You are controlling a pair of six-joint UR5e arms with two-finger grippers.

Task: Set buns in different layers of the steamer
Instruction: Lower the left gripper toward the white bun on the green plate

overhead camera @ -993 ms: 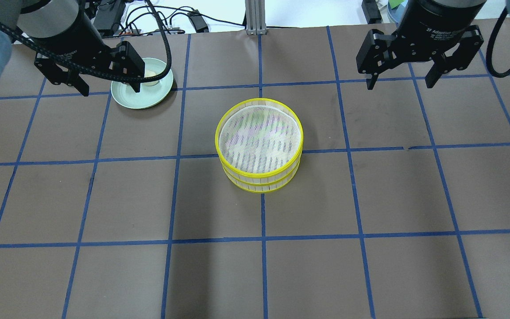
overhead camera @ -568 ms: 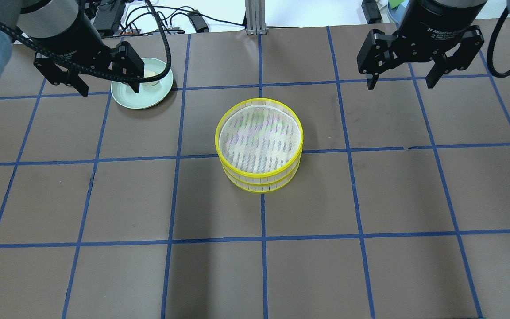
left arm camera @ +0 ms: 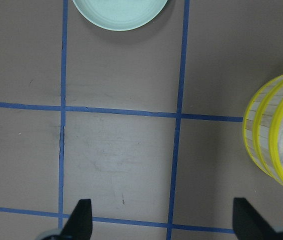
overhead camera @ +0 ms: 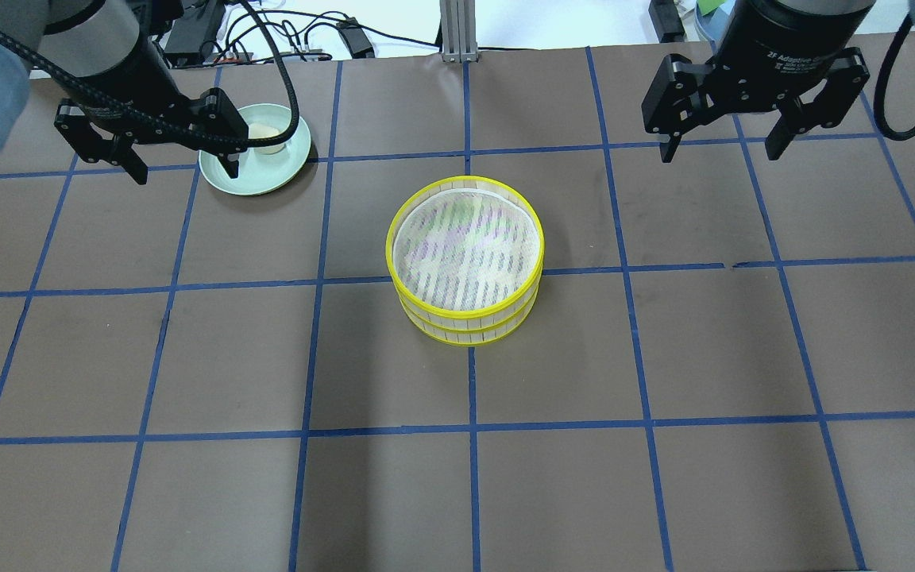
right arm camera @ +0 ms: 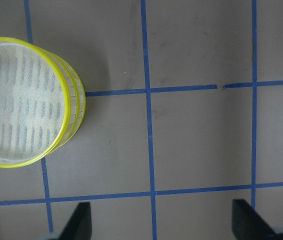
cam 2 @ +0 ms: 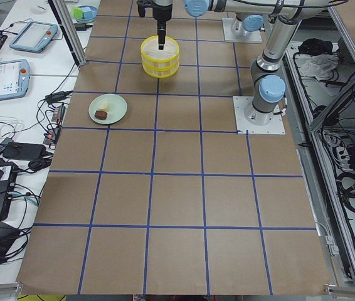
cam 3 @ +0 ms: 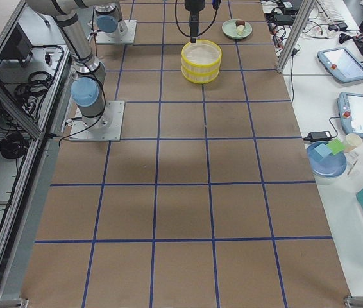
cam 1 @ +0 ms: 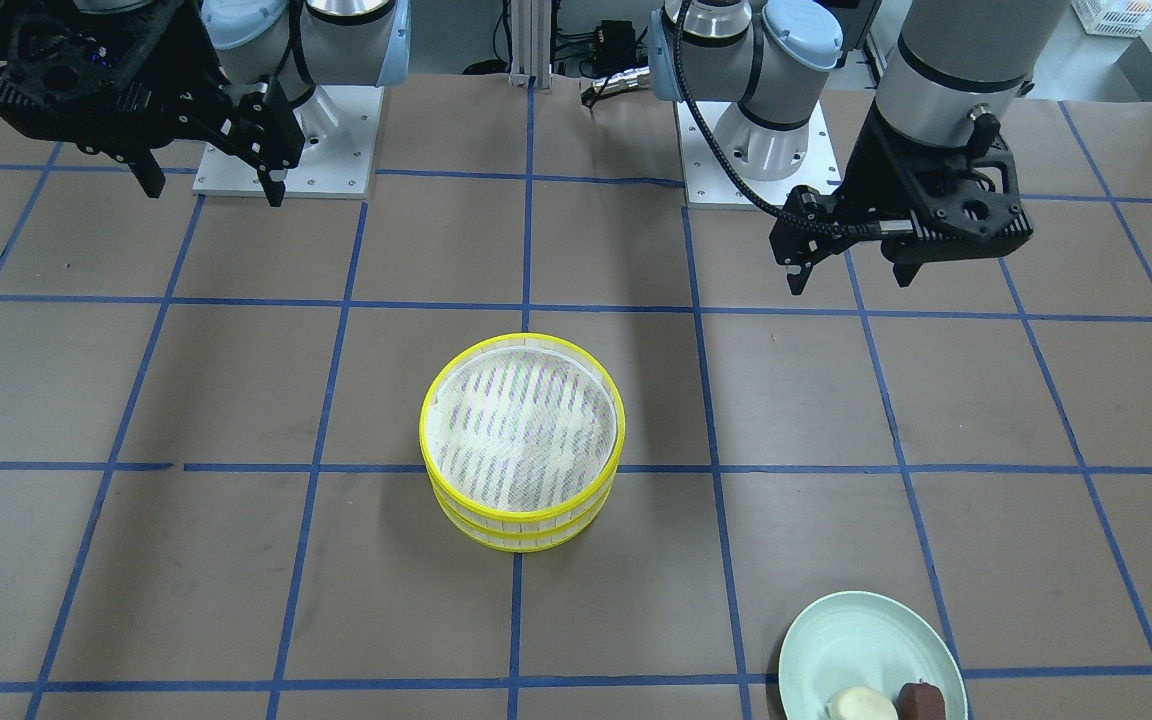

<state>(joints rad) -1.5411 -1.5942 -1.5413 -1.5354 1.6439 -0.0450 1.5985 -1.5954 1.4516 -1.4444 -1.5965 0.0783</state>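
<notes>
The two steamer layers [overhead camera: 465, 315] are stacked at the table's middle, with yellow rims and an empty white mesh top; the stack also shows in the front view [cam 1: 521, 518]. The cream bun [cam 1: 861, 705] and the reddish-brown bun [cam 1: 921, 698] lie on a pale green plate [cam 1: 856, 640]. In the overhead view the cream bun [overhead camera: 267, 137] is partly hidden and the brown bun is hidden behind my left gripper. My left gripper [overhead camera: 185, 173] is open and empty, raised beside the plate [overhead camera: 267, 173]. My right gripper [overhead camera: 720, 153] is open and empty, raised to the right of the steamer.
The table is brown with a blue tape grid. The left wrist view shows the plate's edge [left arm camera: 116, 12] and the steamer's side [left arm camera: 276, 145]; the right wrist view shows the steamer [right arm camera: 26, 100]. Cables and tablets lie off the table's ends.
My left gripper has shifted slightly down and to the left in the overhead view, uncovering more of the plate. The right gripper has barely moved. Both stay open.
</notes>
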